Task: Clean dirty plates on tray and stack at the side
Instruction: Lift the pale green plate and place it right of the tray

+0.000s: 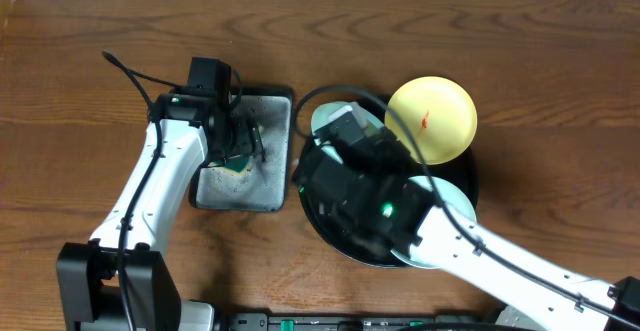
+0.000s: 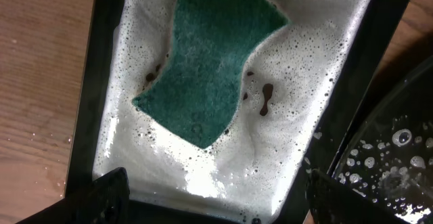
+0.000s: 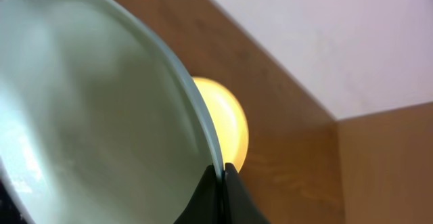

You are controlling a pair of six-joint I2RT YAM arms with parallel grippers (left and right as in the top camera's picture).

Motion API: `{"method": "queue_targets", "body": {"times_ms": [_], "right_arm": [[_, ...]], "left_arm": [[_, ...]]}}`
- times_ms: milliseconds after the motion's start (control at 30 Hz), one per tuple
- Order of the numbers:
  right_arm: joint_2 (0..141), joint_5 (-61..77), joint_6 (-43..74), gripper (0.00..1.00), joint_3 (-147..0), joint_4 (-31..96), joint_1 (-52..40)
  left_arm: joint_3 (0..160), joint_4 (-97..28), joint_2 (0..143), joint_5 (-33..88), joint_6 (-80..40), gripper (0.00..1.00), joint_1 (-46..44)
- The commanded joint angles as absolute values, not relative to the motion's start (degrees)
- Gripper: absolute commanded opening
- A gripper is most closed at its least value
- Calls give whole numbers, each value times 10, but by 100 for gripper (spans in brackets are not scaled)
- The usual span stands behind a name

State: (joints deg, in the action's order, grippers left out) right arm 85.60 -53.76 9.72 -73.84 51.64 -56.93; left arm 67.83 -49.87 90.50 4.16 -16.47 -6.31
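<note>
The left gripper (image 2: 216,197) hangs over the grey rectangular metal tray (image 1: 270,161), its jaws spread wide and holding nothing. Between and beyond its fingertips a green sponge (image 2: 210,61) with wavy sides lies flat in white foam (image 2: 284,136) that covers the tray floor. This tray stands on the brown wooden table (image 1: 80,91), just beside the large round black tray (image 1: 335,243), whose wet, droplet-speckled wall shows at the right of the left wrist view.

The right gripper (image 3: 222,183) is closed tight on the rim of a light blue round plate (image 3: 101,116), its dark fingers (image 3: 238,200) pinching the edge. The plate is tilted and sits over the far-left part of the black tray; the arm hides its lower edge from overhead, so it may or may not touch the tray.

A pale yellow round plate (image 1: 432,119) with a small red smear (image 1: 425,121) lies at the tray's far-right edge. A second light blue plate (image 1: 455,196) lies in the near-right part, partly under the right arm.
</note>
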Motion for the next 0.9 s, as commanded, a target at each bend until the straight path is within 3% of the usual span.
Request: {"method": "queue_targets", "body": {"times_ms": [0, 167, 367, 600, 867], "right_arm": [[843, -462, 166, 1, -743, 535, -490], [806, -133, 176, 1, -743, 511, -292], [796, 88, 168, 1, -742, 499, -51], [837, 121, 169, 1, -742, 494, 185], [965, 115, 171, 1, -742, 473, 338]], "left_arm": [[677, -501, 906, 41, -163, 84, -62], [677, -501, 906, 41, -163, 84, -62], [677, -501, 906, 41, -163, 84, -62], [677, -501, 906, 41, -163, 84, -62], [677, -501, 906, 41, -163, 84, -62]]}}
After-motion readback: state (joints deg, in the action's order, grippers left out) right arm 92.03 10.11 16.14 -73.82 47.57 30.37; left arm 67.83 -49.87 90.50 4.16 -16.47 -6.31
